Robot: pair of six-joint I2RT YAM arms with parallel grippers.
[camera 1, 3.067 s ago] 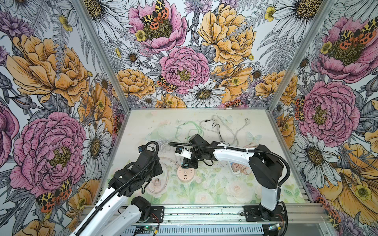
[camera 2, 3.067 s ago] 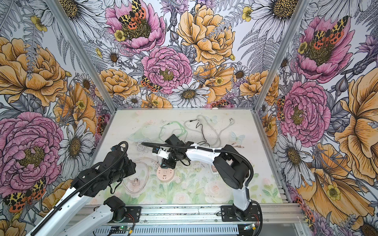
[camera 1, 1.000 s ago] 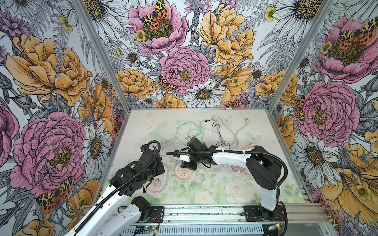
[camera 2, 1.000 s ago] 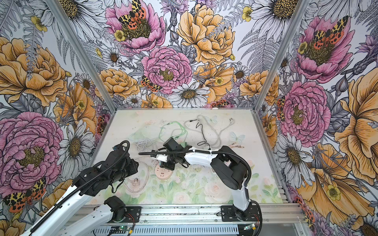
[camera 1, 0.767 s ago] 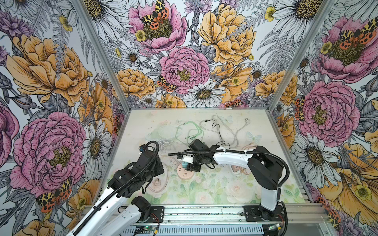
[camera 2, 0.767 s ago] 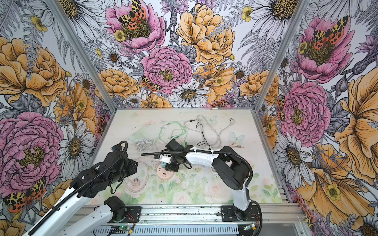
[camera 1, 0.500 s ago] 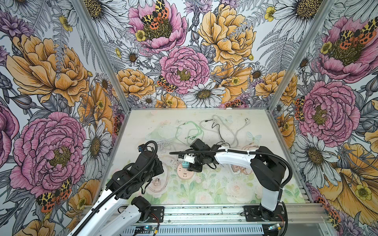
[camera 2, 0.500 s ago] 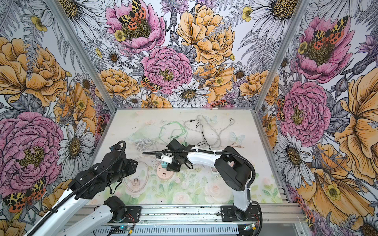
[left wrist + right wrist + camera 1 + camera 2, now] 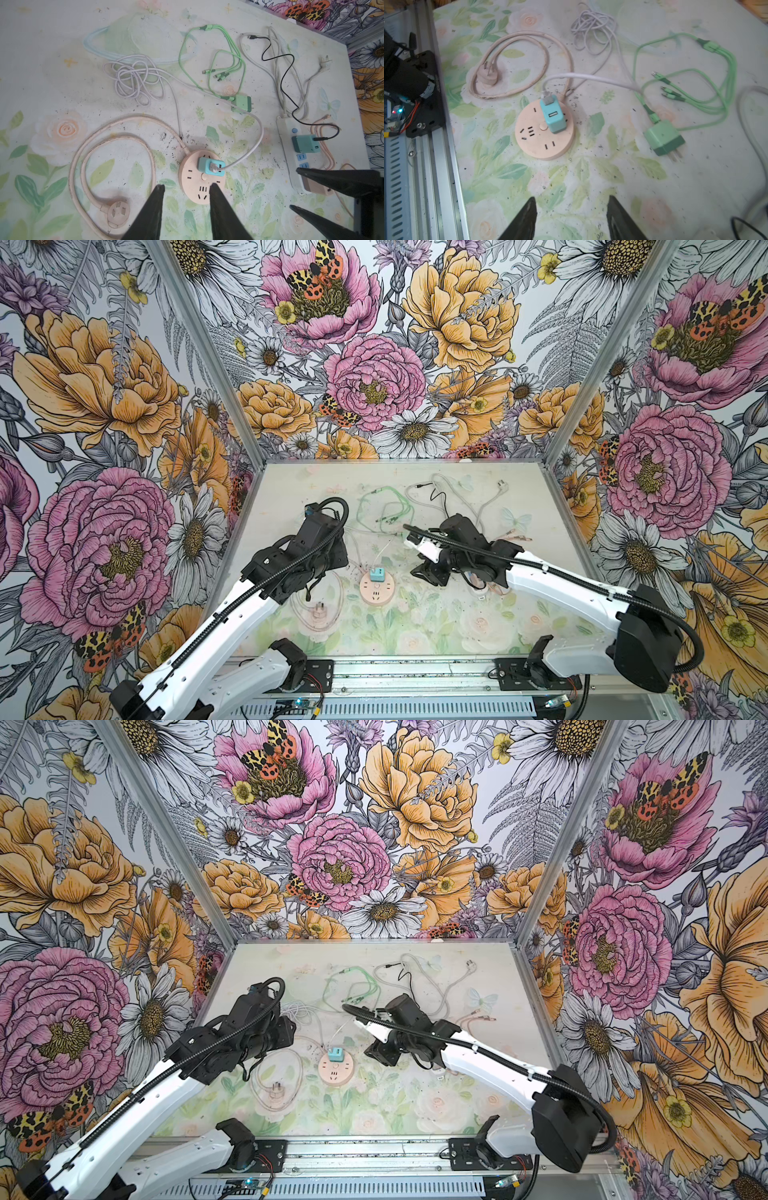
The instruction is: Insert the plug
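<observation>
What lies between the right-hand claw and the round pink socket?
Nothing but bare, speckled tabletop separates the right claw from the round pink socket; the right wrist view shows it plainly.

- A round pink socket (image 9: 376, 594) is lying on the floral surface (image 9: 415, 635), near the middle and toward the front.
- A teal plug (image 9: 377, 573) is sitting on the socket's far side, with a white cable (image 9: 380, 553) running from it toward the back.
- The left arm (image 9: 316, 539) is hanging just left of the socket, its fingers hiding beneath the wrist.
- The right gripper (image 9: 422, 572) is hovering to the right of the socket, apart from the plug.
- A pink cord (image 9: 299, 605) is looping at the front left, and a green cable (image 9: 386, 510) is coiling farther back.
</observation>
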